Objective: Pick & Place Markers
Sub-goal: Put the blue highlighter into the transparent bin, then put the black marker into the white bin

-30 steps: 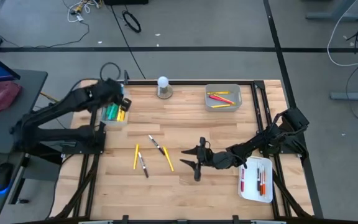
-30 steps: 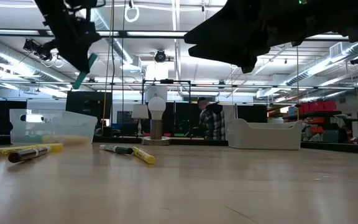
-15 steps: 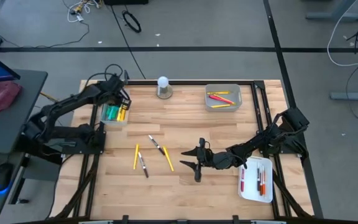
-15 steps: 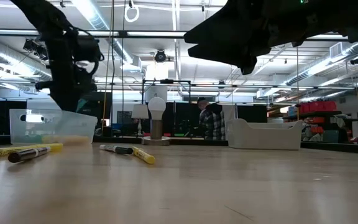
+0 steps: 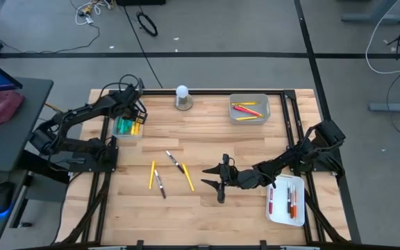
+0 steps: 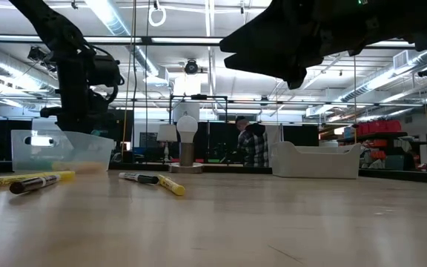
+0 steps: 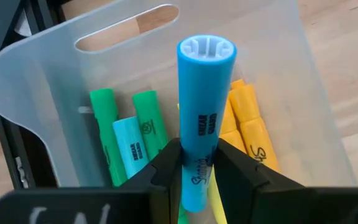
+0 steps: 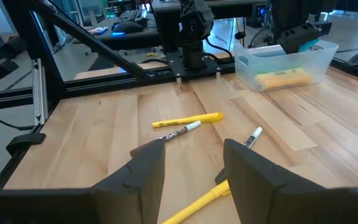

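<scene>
Your left tool (image 7: pixel 194 171) sat over the clear plastic bin (image 5: pixel 126 133) at the table's (image 5: pixel 207 149) back-left corner, w/ its two dark fingers (image 7: pixel 166 168) clamped on a light-blue highlighter marker (image 7: pixel 202 118). Marker stood upright between the pads, flat end toward the wrist cam, lower end down inside the bin. In the bin under it: green markers (image 7: pixel 148 121), another light-blue one, and yellow ones (image 7: pixel 250 124) lying side by side.

Your right tool (image 5: pixel 217 182) hung above bare wood near the table's middle-front, fingers (image 8: pixel 146 171) spread apart, nothing between them; no contact w/ any marker.

Loose on the table between the two arms: a yellow marker (image 5: pixel 152 174), a dark-capped pale marker (image 5: pixel 160 184) just beside it, another dark/pale one (image 5: pixel 173 160), and a second yellow one (image 5: pixel 187 178) touching or nearly touching that – can't tell which.

Grey rectangular tray (image 5: pixel 249 109) at back-right held yellow and red/orange markers. White tray (image 5: pixel 287 201) at front-right, beside the right arm, held red/orange and dark ones. White ball on a round base (image 5: pixel 182 97) stood at the back edge, between bin and grey tray.

Low cam: a person (image 6: pixel 252 144) stood far behind the table.
</scene>
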Tool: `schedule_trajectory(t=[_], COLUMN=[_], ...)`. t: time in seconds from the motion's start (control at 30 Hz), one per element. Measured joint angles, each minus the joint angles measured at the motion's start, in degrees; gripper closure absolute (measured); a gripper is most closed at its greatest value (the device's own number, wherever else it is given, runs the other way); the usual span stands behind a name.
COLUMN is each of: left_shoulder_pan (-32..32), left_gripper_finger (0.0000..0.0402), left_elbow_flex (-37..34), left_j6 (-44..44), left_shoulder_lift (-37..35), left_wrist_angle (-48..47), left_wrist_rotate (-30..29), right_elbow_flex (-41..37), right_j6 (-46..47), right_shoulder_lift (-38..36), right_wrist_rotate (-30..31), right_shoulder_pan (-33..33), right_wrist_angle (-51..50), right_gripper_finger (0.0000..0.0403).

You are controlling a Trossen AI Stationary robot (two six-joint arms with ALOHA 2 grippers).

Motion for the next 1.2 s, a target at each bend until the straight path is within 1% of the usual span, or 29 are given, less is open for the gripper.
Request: schedule_trajectory(t=[0.2, 0.47, 0.8, 0.93, 1.07, 1.2], left_shoulder_pan=[-0.02, 0.02, 0.28, 0.28, 0.28, 0.26], left_gripper_finger=[0.0315, 0.0314, 0.0311, 0.0289, 0.0250, 0.0213], left_elbow_flex=[0.00, 0.00, 0.00, 0.00, 0.09, 2.56], left_j6=[-1.24, -1.52, -0.93, -0.42, 0.77, 2.27], left_shoulder_lift=[0.00, 0.02, 3.93, 5.13, 5.14, 5.14], left_wrist_angle=[-0.75, -3.10, -2.62, -2.12, -2.23, -4.80], left_wrist_rotate=[0.17, 2.83, 3.00, 2.39, 2.01, 1.59], right_elbow_flex=[0.00, 0.00, 0.00, 0.00, 0.00, 0.00], right_j6=[0.00, 0.00, 0.02, 0.02, 0.02, 0.02], right_shoulder_lift=[0.00, 0.00, 0.00, 0.00, 0.00, 0.00], right_wrist_rotate=[0.00, 0.00, -0.01, 0.00, -0.01, -0.02], right_shoulder_pan=[0.00, 0.00, 0.00, 0.00, 0.01, 0.01], right_wrist_angle=[-0.01, -0.02, -0.04, -0.04, -0.04, -0.04], right_gripper_finger=[0.0238, 0.0238, 0.0238, 0.0238, 0.0238, 0.0238])
